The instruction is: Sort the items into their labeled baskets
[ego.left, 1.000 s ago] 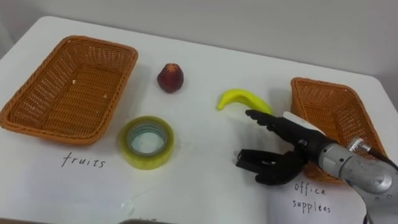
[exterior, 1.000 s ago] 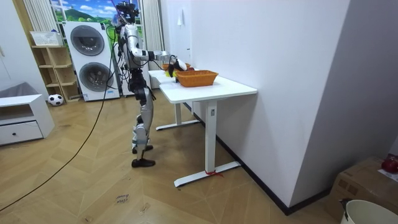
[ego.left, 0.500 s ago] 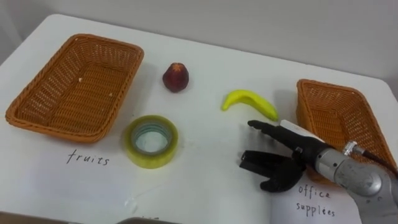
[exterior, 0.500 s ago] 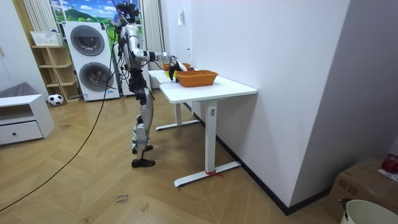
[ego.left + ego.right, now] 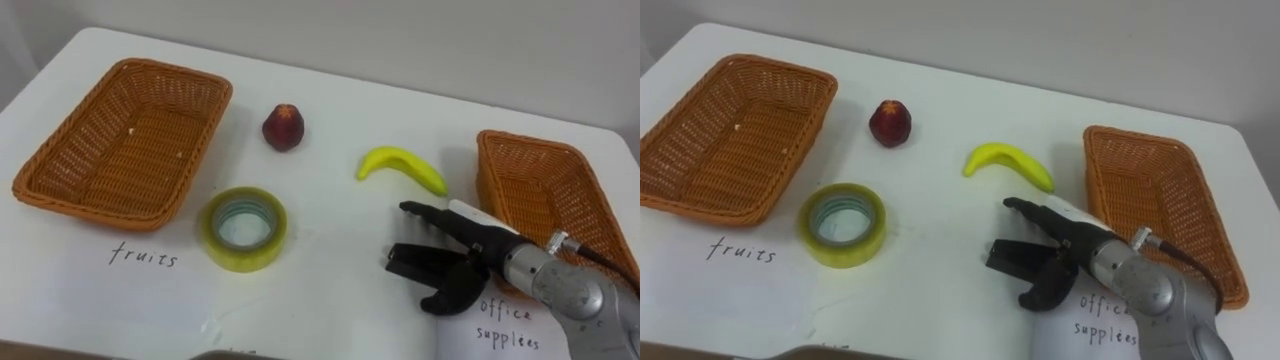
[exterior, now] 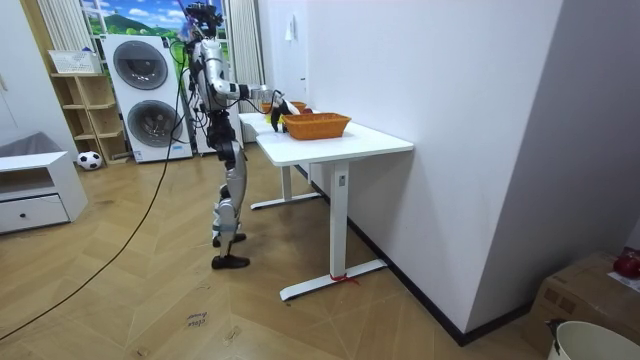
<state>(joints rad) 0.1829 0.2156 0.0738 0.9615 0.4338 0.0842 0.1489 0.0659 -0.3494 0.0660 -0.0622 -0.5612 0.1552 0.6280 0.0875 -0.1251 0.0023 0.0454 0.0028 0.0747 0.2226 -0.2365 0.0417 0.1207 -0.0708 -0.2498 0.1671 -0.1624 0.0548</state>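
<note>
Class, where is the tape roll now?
In the left eye view the tape roll lies beside the near right corner of the left basket, nearer the robot than the red fruit.

The left and right eye views look steeply down from the robot's head onto the white table (image 5: 330, 130), from near, so the tabletop reaches almost every edge. Both share the spread from the left basket (image 5: 90, 150) to the right basket (image 5: 540, 190); in the right eye view everything lies a little further left. The room view stands well back on the floor, roughly level, facing the washing machines (image 6: 140, 65), and takes in the whole robot standing at that same table
</note>
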